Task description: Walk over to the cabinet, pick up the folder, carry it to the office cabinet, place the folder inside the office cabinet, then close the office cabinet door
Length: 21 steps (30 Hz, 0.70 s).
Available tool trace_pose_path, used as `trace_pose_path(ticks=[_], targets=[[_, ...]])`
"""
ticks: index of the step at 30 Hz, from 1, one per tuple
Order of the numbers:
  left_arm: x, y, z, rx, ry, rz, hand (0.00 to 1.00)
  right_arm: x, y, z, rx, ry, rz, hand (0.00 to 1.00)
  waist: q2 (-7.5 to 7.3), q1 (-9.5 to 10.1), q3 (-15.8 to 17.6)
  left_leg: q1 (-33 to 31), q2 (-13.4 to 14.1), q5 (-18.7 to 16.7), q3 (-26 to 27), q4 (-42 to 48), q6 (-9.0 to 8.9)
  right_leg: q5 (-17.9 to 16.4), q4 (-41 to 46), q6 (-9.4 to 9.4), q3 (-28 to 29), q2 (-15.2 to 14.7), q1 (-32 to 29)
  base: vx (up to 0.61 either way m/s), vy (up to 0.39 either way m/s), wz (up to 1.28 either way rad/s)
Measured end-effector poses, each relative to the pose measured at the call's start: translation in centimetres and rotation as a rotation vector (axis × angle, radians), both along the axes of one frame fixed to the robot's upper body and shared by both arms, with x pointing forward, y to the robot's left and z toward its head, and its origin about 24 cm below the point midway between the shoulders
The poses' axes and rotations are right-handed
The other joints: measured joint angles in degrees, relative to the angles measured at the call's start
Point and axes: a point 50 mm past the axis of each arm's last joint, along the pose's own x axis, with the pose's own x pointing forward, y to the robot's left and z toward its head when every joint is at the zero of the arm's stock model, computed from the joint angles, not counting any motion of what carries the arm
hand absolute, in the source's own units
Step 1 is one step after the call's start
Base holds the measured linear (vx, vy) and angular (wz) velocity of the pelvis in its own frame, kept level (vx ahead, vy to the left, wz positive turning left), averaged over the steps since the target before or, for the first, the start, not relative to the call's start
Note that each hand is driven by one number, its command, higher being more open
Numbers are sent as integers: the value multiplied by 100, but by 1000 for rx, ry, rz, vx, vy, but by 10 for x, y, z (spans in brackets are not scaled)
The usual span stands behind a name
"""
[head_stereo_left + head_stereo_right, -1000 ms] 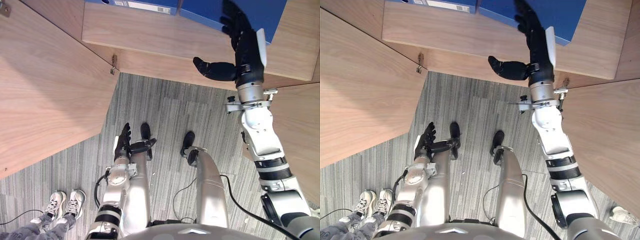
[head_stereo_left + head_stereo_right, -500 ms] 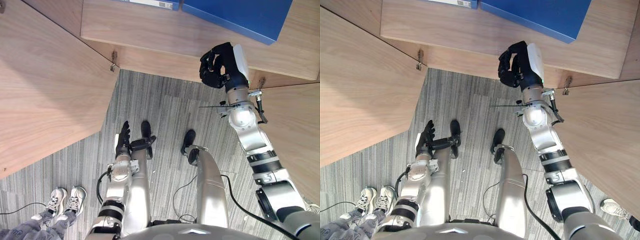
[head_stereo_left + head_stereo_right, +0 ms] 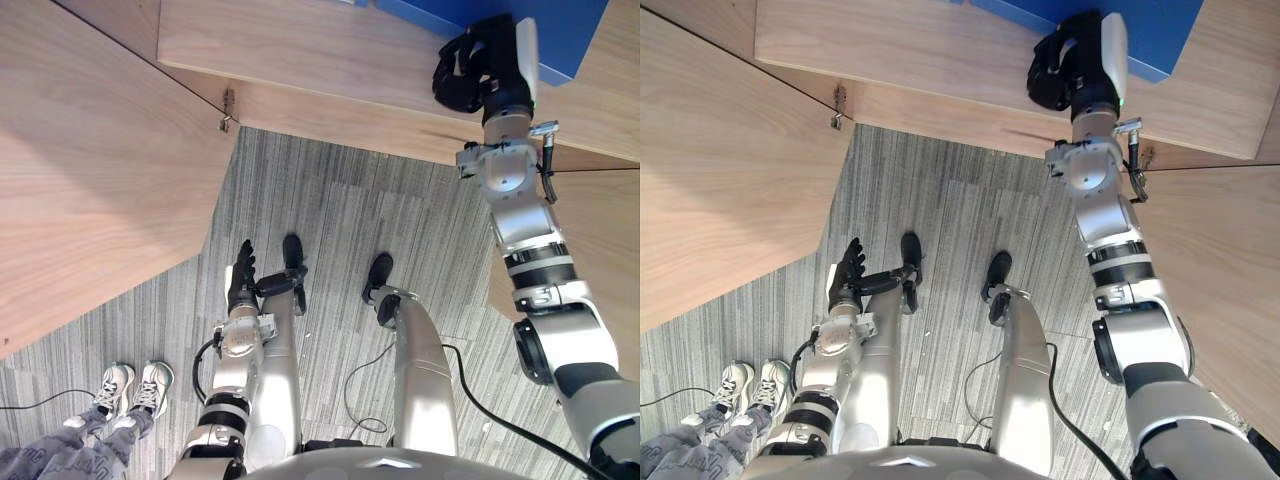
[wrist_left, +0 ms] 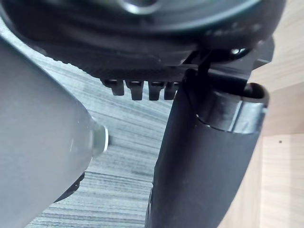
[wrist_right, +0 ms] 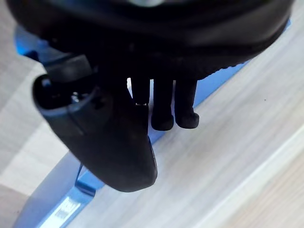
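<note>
Folder: your blue folder (image 3: 570,30) lies flat inside the open office cabinet, on the wood-grain shelf (image 3: 300,50). Its cover is smooth and its edges are straight.
Right hand: your right hand (image 3: 470,70) is raised to the shelf at the folder's near edge. Its dark fingers (image 5: 164,114) are curled in and hold nothing. In the right wrist view their rounded tips are at the folder's blue edge, just over the pale shelf board; you cannot tell whether they touch it.
Thumb: the thumb (image 5: 109,142) is folded in beside the fingers, and the flat white cover (image 3: 525,50) on the back of the hand faces outward.
Left hand: your left hand (image 3: 242,282) hangs low over the floor with its fingers straight and relaxed, well apart from the cabinet.
Doors: both flat doors of matt light wood veneer stand open, the left door (image 3: 90,170) swung wide and the right door (image 3: 600,240) beside your right arm. A small metal hinge (image 3: 228,110) sits where the left door meets the shelf.
Floor: the grey carpet (image 3: 340,220) has fine lengthwise stripes.
Person: a person's pale laced shoes (image 3: 135,385) stand on the carpet to your lower left.
</note>
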Motion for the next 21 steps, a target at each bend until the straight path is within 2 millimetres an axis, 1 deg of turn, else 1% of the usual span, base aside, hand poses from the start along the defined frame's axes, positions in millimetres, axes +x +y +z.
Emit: trace_pose_path(ticks=[4, 5, 6, 8, 9, 10, 13, 15, 18, 21], targets=[[1, 0, 1, -21, -4, 21, 100, 9, -10, 10, 75, 17, -50, 0, 5, -19, 3, -23, -7, 5, -16, -10, 5, 10, -27, 11, -19, -3, -1, 0, 0, 0], [3, -1, 1, -31, -5, 23, 100, 12, -15, 13, 101, 28, -76, 0, 15, -16, 8, -33, -13, 10, -24, -22, 9, 14, -38, 16, -27, -6, -3, 6, 13, 3], [5, -2, 1, -35, -4, 27, 100, 12, -17, 11, 115, 35, -86, 0, 16, -19, 9, -40, -19, 17, -34, -37, 9, 18, -48, 19, -38, -11, -3, 5, 15, 5], [7, -2, 2, -49, -6, 41, 100, 16, -14, 11, 138, 58, -89, 0, 19, -90, 10, -58, -29, 37, -42, -67, 19, 45, -80, 32, -49, -14, -8, 1, 5, 2], [9, -4, 4, -56, -10, 44, 100, 21, -13, 10, 176, 92, -96, 0, 28, -120, 15, -61, -36, 71, -34, -105, 29, 87, -128, 37, -47, -13, -11, 0, 0, 0], [11, -7, 5, -71, -18, 45, 100, 23, -15, 16, 227, 90, -100, 0, 50, -120, 26, -64, -47, 117, -32, -153, 39, 136, -181, 36, -50, -13, -13, 0, 0, 0], [14, -9, 8, -101, -29, 64, 100, 28, -12, 25, 339, 104, -115, 0, 76, -139, 37, -73, -64, 208, -31, -240, 67, 232, -262, 34, -58, -12, -19, -39, 14, 1], [16, -10, 9, -110, -33, 73, 100, 30, -12, 34, 375, 107, -124, 0, 141, -139, 46, -114, -74, 248, -29, -260, 102, 286, -284, 31, -63, -16, -49, -60, 8, 1], [16, -8, 10, -128, -37, 95, 100, 30, -10, 48, 436, 76, -121, 0, 205, -151, 69, -163, -106, 383, 3, -416, 97, 413, -359, 25, -60, -36, -135, -64, 2, 2], [16, -8, 9, -129, -33, 97, 100, 30, -9, 55, 498, 57, -105, 0, 288, -145, 103, -167, -112, 466, 23, -473, 97, 461, -362, 1, -69, -42, -159, -67, -17, 3]])
